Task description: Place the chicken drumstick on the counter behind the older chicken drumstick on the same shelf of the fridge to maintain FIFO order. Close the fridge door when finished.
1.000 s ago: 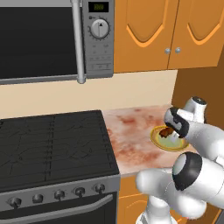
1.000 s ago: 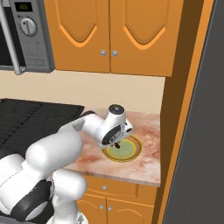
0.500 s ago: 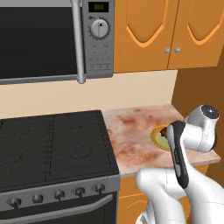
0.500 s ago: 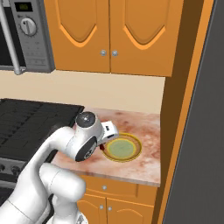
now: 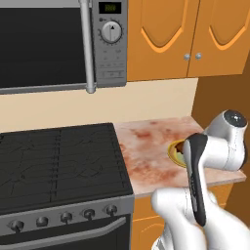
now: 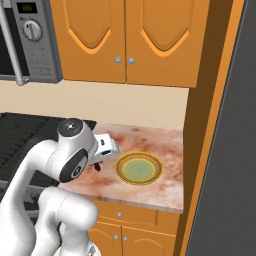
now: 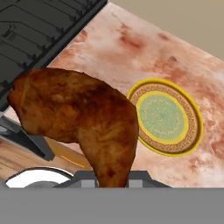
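You've got the dark reddish-brown cooked chicken drumstick [image 7: 83, 120] clamped in the fingers [image 7: 109, 177] right now. In the hand view they're pinched in narrow on its thin end, and the fat end sticks up and off to the left, so close to the camera that it covers a big chunk of the view. The drumstick is up in the air, clear of the pinkish-beige marbled stone bench [image 7: 144, 52] with its rust-red blotches.

Below it and to the right in the hand view sits a round plate [image 7: 168, 118] with a yellow rim, a brown patterned ring and a pale green centre. It's bare, lying flat on the bench. In the right base view that same plate [image 6: 139, 169] is just beside the white hand, and you can catch a small dark red bit of the drumstick [image 6: 96, 166] poking out under the hand, left of the plate.

The black gas cooktop [image 5: 58, 158] butts up against the left edge of the bench [image 5: 151, 146], with the grey microwave [image 5: 63, 44] hanging above it and orange wooden cabinet doors [image 6: 130, 35] over the bench. Along the right edge of the right base view you can see a tall dark grey panel [image 6: 225, 175], well apart from the drumstick.
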